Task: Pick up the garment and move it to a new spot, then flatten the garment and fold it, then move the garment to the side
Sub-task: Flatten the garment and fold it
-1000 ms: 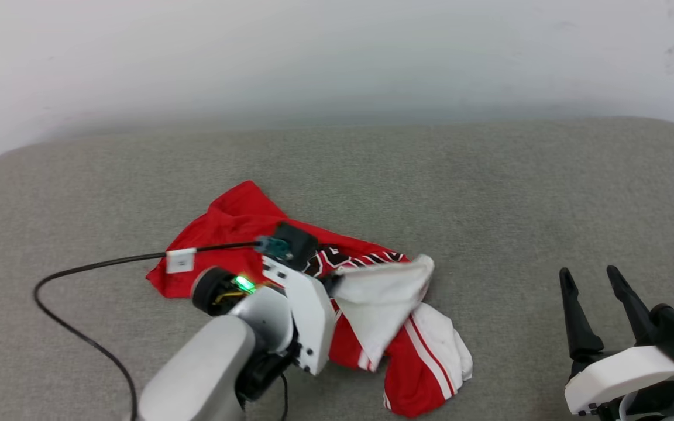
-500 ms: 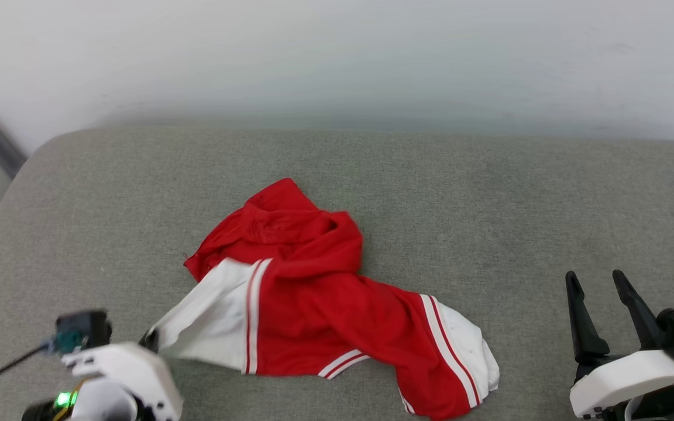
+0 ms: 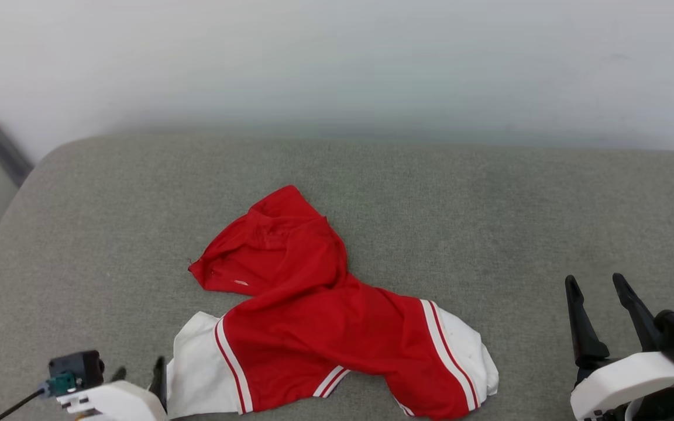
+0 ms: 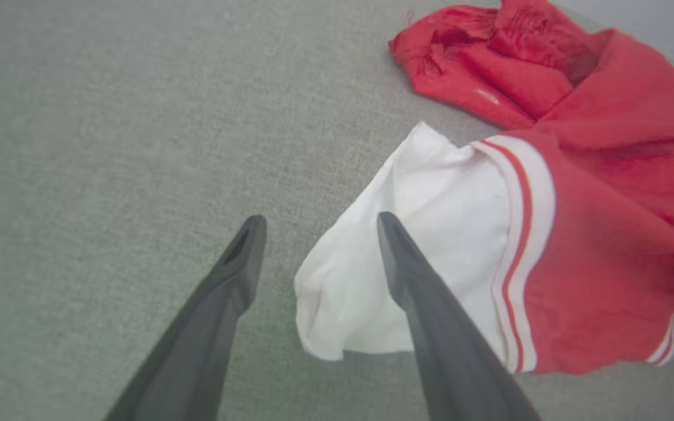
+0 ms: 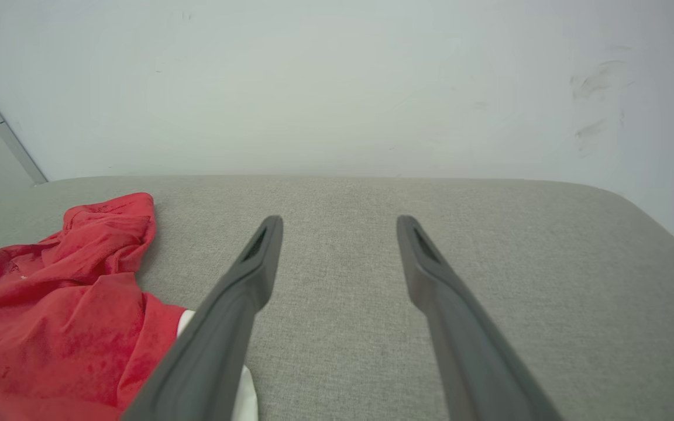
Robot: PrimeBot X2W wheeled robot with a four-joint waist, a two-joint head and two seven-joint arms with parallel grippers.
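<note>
**Garment and end effectors at the flattening stage.** The garment (image 3: 319,327) lies crumpled on the grey cushion (image 3: 489,193), about midway between its left and right edges and toward the near edge. Its long axis runs on a diagonal. A bunched red lobe points to the far left corner, and a white, stripe-trimmed end lies toward the near right. A white sleeve (image 3: 196,374) juts out from the near left side.

My left end effector (image 3: 138,374) sits just beside that sleeve, fingers apart and holding nothing. In the left wrist view (image 4: 320,222) the sleeve's end reaches into the gap between the fingers. One finger crosses the white cloth, and I cannot tell whether it touches. The red body (image 4: 577,234) spreads away beyond the sleeve.

My right end effector (image 3: 595,283) hangs near the cushion's near right corner, fingers apart and empty, well apart from the garment. Its wrist view (image 5: 340,222) shows the red cloth (image 5: 62,292) off to the left of its fingers.

I judge that the garment is placed but not yet flat. The left arm is much the nearer. The next grasp depends on the sleeve's edge staying between the left fingers. The thin cloth may bunch up rather than slide.
</note>
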